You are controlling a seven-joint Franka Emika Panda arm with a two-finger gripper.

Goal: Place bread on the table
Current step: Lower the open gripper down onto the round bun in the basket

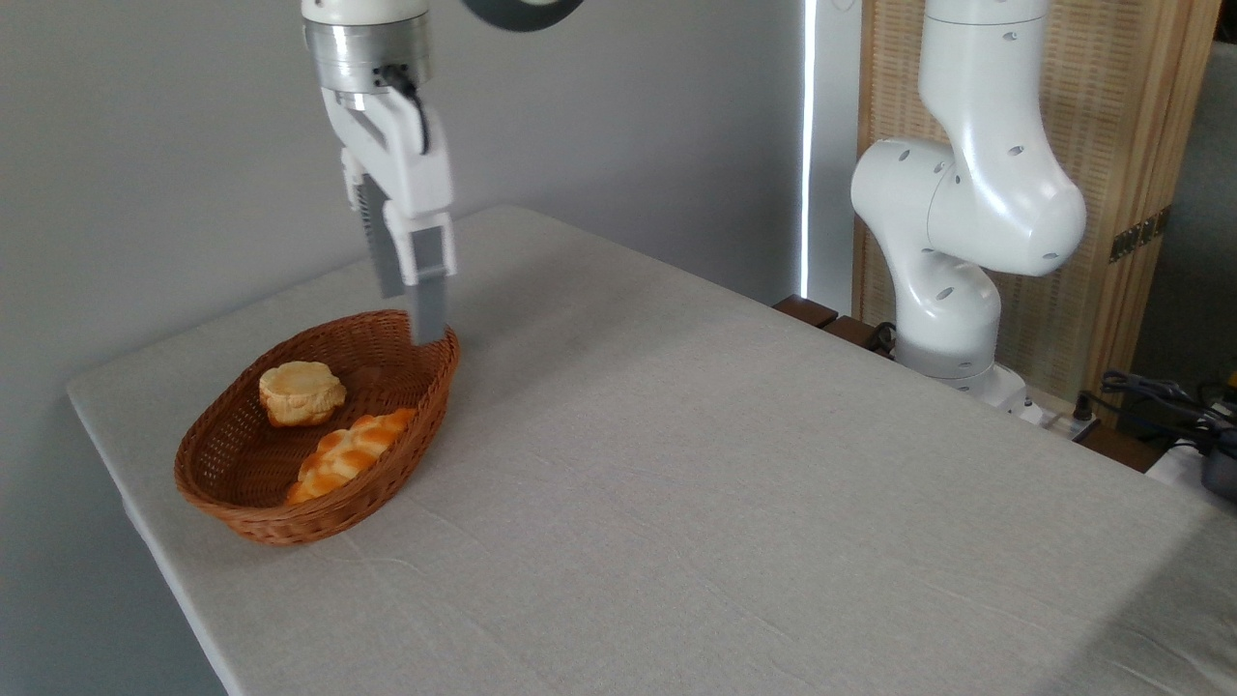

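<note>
Hanging over the far rim of the wicker basket (242, 503), the gripper (411, 314) has its fingers parted and empty; the bread (301, 392) sits inside, left of a braided loaf (348, 452), on the table (725, 483).

Robot lab: arm base (952, 329) beside clothed table (725, 483) (cables (1160, 396) loose).

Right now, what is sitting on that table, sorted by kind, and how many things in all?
Round pale bun: 1, in the basket
Braided orange loaf: 1, in the basket
Brown wicker basket: 1, on the table
Total: 3

The robot's tool hangs above the basket's far rim, holding nothing.
</note>
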